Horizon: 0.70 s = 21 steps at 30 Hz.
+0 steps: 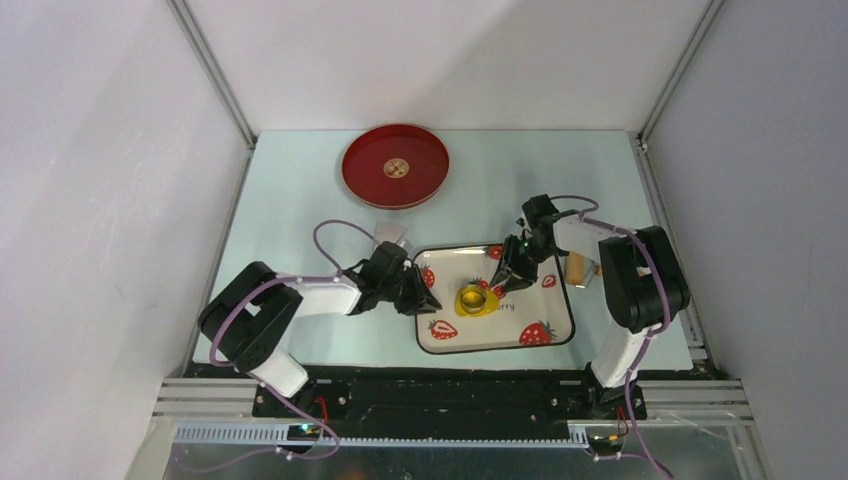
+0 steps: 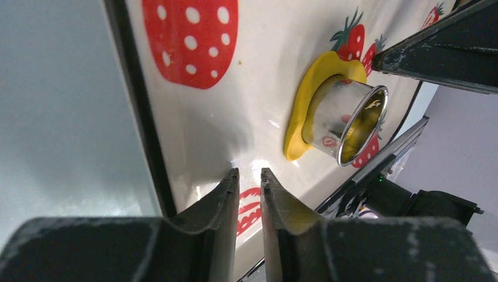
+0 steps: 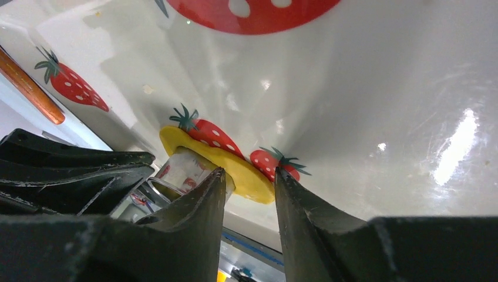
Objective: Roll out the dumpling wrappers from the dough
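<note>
The dough [image 1: 487, 308] is a flattened bright-yellow patch on the strawberry tray [image 1: 500, 345]. A shiny metal ring cutter [image 1: 474, 297] stands upright on it. In the left wrist view the dough [image 2: 302, 100] rings the cutter [image 2: 346, 120]. My left gripper [image 1: 422, 300] hovers over the tray's left edge; its jaws [image 2: 249, 173] are only narrowly apart, with nothing between them. My right gripper [image 1: 505, 283] sits just right of the cutter [image 3: 182, 167], open and empty [image 3: 249, 170], over the dough's rim [image 3: 176, 136]. No separate dumpling wrappers are in view.
A red round plate [image 1: 395, 166] lies at the back left. A wooden roller [image 1: 577, 268] rests by the tray's right edge under the right arm. A small grey metal piece [image 1: 390, 235] lies behind the left gripper. Frame rails line both sides.
</note>
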{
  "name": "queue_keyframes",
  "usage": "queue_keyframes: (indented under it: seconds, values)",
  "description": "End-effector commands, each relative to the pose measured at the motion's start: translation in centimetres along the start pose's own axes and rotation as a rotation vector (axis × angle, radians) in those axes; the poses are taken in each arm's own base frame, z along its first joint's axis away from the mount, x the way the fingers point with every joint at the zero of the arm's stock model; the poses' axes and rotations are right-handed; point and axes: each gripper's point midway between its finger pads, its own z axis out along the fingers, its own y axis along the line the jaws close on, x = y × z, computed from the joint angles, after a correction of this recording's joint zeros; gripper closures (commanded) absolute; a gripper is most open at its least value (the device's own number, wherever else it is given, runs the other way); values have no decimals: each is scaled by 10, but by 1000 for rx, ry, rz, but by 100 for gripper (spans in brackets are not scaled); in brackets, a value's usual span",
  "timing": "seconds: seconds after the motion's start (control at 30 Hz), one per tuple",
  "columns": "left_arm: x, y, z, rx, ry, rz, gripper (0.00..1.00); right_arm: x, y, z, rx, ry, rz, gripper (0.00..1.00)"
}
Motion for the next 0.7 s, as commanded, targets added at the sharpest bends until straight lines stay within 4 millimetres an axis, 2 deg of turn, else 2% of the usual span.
queue_keyframes:
  seconds: [0.0, 0.07, 0.1, 0.17, 0.37, 0.67]
  values:
    - [2, 8, 10, -39, 10, 17, 75, -12, -11, 13, 64, -27, -26, 62]
    - [3, 11, 11, -47, 15, 12, 77, -11, -11, 17, 61, -17, -26, 64]
    - [4, 13, 12, -52, 17, 6, 78, -10, -10, 19, 60, -13, -30, 71]
    - [6, 16, 13, -62, 22, -2, 79, -7, -10, 22, 61, 0, -31, 75]
    - [8, 23, 15, -87, 25, -25, 81, 3, -8, 28, 80, 27, -48, 80]
    - [11, 32, 19, -139, 54, -46, 83, 12, -23, 25, 164, 32, -63, 85]
